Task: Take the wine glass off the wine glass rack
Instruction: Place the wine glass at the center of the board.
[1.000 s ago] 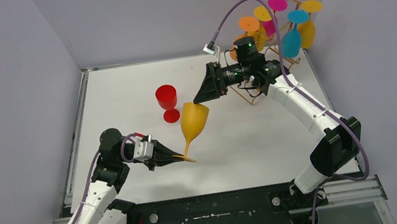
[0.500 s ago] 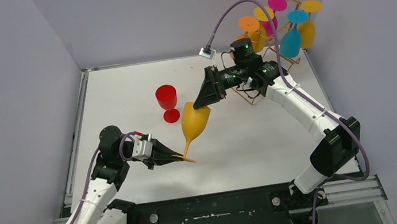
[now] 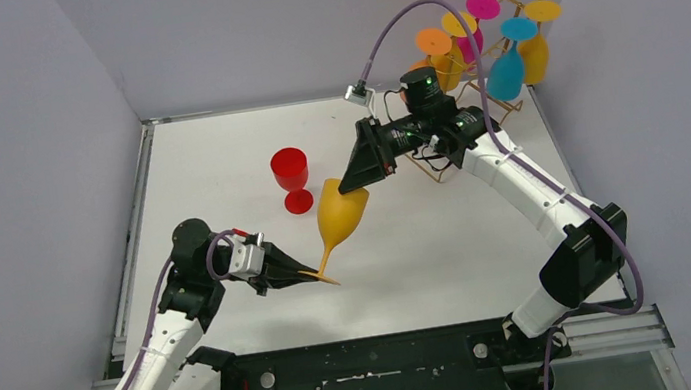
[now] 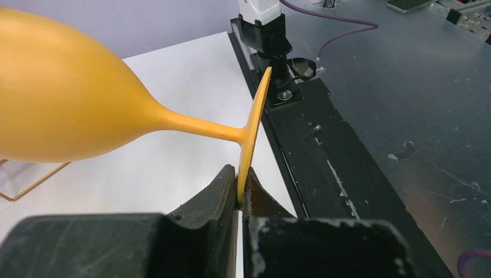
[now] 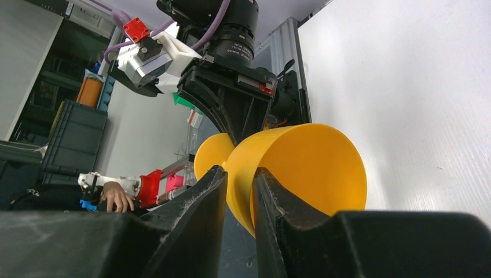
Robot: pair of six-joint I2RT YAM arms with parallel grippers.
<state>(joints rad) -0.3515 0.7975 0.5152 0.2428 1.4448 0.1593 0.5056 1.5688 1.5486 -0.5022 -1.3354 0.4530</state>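
The right gripper (image 3: 348, 184) has edged away from the gold wire wine glass rack (image 3: 512, 104). It now straddles the rim of the amber plastic wine glass (image 3: 339, 214), jaws narrowly parted (clamped or not, I cannot tell). The glass hangs tilted, well apart from the rack, its foot pinched tight by the left gripper (image 3: 309, 273). If the arms pull against each other, that thin foot could slip free.

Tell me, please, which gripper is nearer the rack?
Right: the right gripper straddles the orange glass at its rim; the left gripper, clamping its foot, is farther from the rack.
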